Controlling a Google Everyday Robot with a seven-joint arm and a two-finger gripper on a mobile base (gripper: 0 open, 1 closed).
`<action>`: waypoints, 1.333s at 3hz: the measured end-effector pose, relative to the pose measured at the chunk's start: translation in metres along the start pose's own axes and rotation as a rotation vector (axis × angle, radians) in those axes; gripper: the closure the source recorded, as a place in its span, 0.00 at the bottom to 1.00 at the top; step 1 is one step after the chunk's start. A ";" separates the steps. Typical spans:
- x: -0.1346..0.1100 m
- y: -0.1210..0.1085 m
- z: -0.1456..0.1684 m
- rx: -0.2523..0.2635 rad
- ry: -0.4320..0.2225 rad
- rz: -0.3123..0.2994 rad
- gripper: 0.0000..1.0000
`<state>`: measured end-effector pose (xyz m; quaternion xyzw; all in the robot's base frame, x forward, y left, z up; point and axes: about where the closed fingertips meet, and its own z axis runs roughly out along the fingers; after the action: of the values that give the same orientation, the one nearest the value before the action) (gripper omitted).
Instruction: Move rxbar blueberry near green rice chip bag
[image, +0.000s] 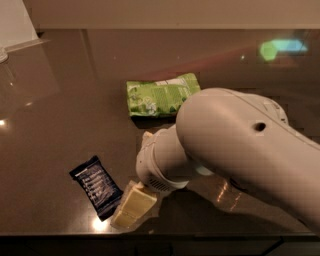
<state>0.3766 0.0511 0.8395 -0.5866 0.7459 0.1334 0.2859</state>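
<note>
Dark glossy table (75, 75); a pale board (15, 22), perhaps paper, at its far-left corner.

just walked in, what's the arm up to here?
The robot arm reaches down over the dark counter. Its gripper sits low near the front edge, right beside the rxbar blueberry; contact cannot be told. The bar lies flat on the counter, not lifted. The green rice chip bag lies farther back, well apart from the bar, so the move is not yet done.
</note>
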 end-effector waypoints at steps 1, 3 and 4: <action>-0.009 0.017 0.016 -0.053 -0.015 0.018 0.00; -0.026 0.043 0.032 -0.156 -0.055 0.022 0.11; -0.034 0.049 0.034 -0.175 -0.076 0.021 0.29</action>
<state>0.3445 0.1100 0.8255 -0.5961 0.7262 0.2229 0.2602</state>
